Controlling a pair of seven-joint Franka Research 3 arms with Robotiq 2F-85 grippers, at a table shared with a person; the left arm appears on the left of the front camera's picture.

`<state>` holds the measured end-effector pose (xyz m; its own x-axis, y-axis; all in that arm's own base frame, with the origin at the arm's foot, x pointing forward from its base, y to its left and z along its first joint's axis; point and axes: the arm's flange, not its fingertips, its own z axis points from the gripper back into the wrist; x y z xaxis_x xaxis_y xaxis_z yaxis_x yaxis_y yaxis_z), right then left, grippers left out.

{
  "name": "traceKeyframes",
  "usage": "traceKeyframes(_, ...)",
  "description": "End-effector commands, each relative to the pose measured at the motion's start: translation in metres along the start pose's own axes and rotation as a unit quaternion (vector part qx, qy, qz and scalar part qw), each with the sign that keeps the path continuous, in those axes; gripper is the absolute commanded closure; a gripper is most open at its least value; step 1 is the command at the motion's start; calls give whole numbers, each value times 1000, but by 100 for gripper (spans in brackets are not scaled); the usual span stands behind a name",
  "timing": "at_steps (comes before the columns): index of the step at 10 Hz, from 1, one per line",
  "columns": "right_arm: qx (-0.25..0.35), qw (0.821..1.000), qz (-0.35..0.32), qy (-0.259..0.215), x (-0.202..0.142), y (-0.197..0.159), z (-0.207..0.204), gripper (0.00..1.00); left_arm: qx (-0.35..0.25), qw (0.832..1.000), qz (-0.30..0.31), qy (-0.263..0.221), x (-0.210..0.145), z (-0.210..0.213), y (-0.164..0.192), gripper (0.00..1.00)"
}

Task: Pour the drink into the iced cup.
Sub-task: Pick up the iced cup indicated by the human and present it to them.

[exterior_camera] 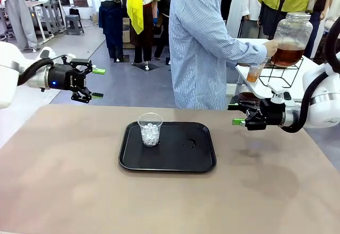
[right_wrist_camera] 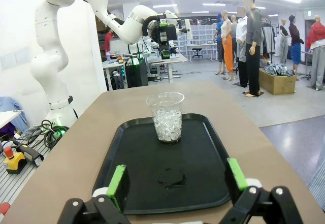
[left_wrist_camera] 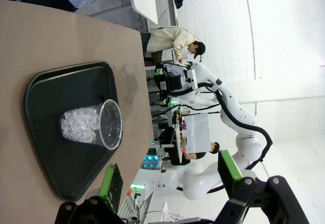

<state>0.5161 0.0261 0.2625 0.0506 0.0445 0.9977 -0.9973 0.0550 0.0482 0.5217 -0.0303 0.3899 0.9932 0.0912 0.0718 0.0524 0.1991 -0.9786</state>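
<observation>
Left end effector (exterior_camera: 98,83) and right end effector (exterior_camera: 235,114) gape empty; once handed the amber drink (exterior_camera: 254,75), tip it slowly over the clear ice-filled plastic cup (exterior_camera: 150,129), ten o'clock on the black tray (exterior_camera: 202,162)

Black tray (exterior_camera: 175,159) centred on the tan table (exterior_camera: 64,181); beyond, a wire stand (exterior_camera: 282,76) on a white side table (exterior_camera: 264,87)

Black tray (exterior_camera: 171,157) (clear cup of ice cubes)

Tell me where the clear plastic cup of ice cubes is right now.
In the front view, the clear plastic cup of ice cubes stands upright on the far-left part of the black rectangular tray, near the middle of the brown table.
</observation>
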Motion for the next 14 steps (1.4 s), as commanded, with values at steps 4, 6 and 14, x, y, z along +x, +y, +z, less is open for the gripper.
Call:
traceKeyframes(4,1,1000,-1,1,3,-1,-1,0,1,1000,-1,-1,0,-1,-1,0)
traceKeyframes(6,1,1000,-1,1,3,-1,-1,0,1,1000,-1,-1,0,-1,-1,0)
traceKeyframes(14,1,1000,-1,1,3,-1,-1,0,1,1000,-1,-1,0,-1,-1,0)
